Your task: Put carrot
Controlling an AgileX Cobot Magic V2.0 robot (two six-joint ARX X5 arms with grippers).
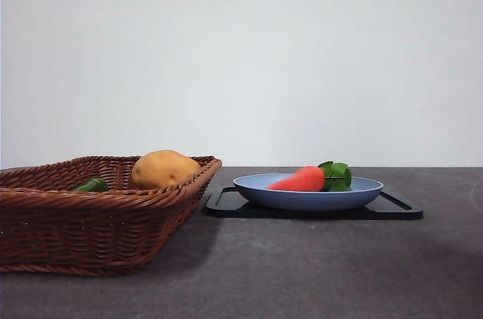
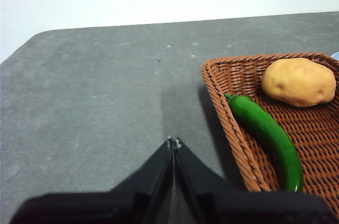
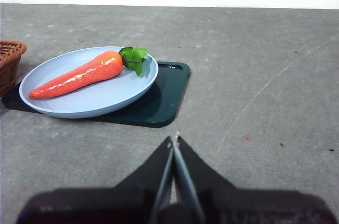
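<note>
The orange-red carrot (image 1: 299, 180) with green leaves lies on a light blue plate (image 1: 355, 194) that sits on a black tray (image 1: 400, 208). It also shows in the right wrist view (image 3: 79, 74), lying on the plate (image 3: 106, 99). My right gripper (image 3: 174, 140) is shut and empty, over bare table short of the tray. My left gripper (image 2: 173, 142) is shut and empty, over bare table beside the wicker basket (image 2: 233, 123). Neither gripper shows in the front view.
The brown wicker basket (image 1: 75, 221) stands at the left, holding a tan potato (image 1: 164, 169) and a green pepper (image 1: 92, 185). Both also show in the left wrist view, the potato (image 2: 298, 81) and the pepper (image 2: 270, 136). The tray (image 3: 159, 105) sits next to the basket.
</note>
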